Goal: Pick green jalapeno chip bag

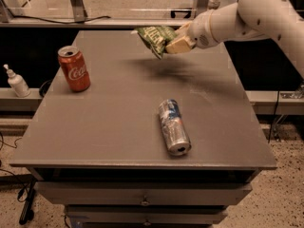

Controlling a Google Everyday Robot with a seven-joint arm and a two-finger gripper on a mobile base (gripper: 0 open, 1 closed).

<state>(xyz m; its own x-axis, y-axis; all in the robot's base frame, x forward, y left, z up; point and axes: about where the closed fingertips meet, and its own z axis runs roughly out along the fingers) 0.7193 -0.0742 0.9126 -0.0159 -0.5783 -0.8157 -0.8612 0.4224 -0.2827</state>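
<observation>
The green jalapeno chip bag point(155, 38) is a crinkled green foil bag with pale lettering. It hangs in the air above the far part of the grey table point(118, 122), with its shadow on the surface below. My gripper point(175, 42) comes in from the right on the white arm and is shut on the bag's right end. The tan fingers point(179, 44) pinch the foil.
A red cola can point(74, 68) stands upright at the table's left side. A silver-blue can point(173, 126) lies on its side near the front middle. A small white bottle point(17, 81) stands on a ledge left of the table. Drawers sit below the table's front edge.
</observation>
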